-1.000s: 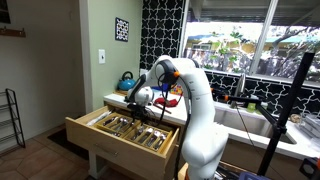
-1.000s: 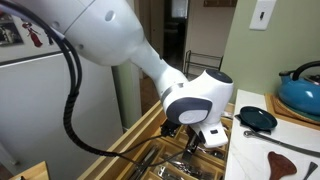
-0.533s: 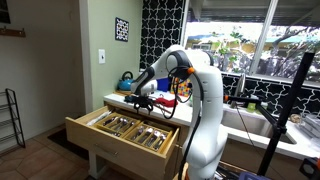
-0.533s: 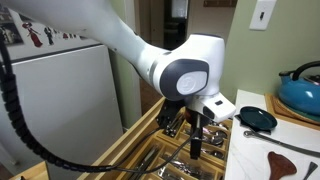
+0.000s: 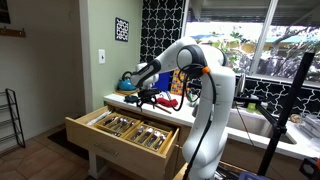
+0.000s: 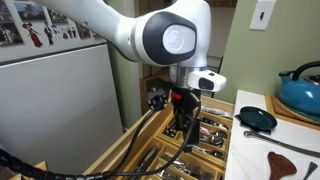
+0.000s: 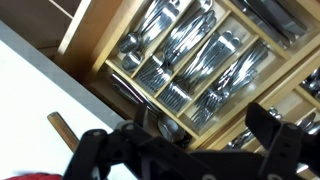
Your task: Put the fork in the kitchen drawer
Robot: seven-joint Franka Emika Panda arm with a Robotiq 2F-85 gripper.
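Note:
The kitchen drawer (image 5: 108, 141) is pulled open below the counter, with a cream front and light wood dividers. It also shows in an exterior view (image 6: 140, 140) and in the wrist view (image 7: 100, 50). Its compartments hold several forks (image 7: 213, 97), spoons and other cutlery. I cannot single out one fork as the task's. My gripper (image 7: 182, 130) hangs above the drawer near the counter edge, its fingers spread with nothing between them. It shows in both exterior views (image 5: 141, 98) (image 6: 183, 124).
A blue kettle (image 6: 305, 88) and a small dark pan (image 6: 258, 118) stand on the white counter (image 6: 270, 150) beside the drawer. A refrigerator (image 6: 60, 100) is beyond the drawer. A camera stand (image 5: 285, 110) rises by the sink.
The arm has risen and straightened over the last second. The gripper has lifted up out of the drawer and now hangs higher above it, empty.

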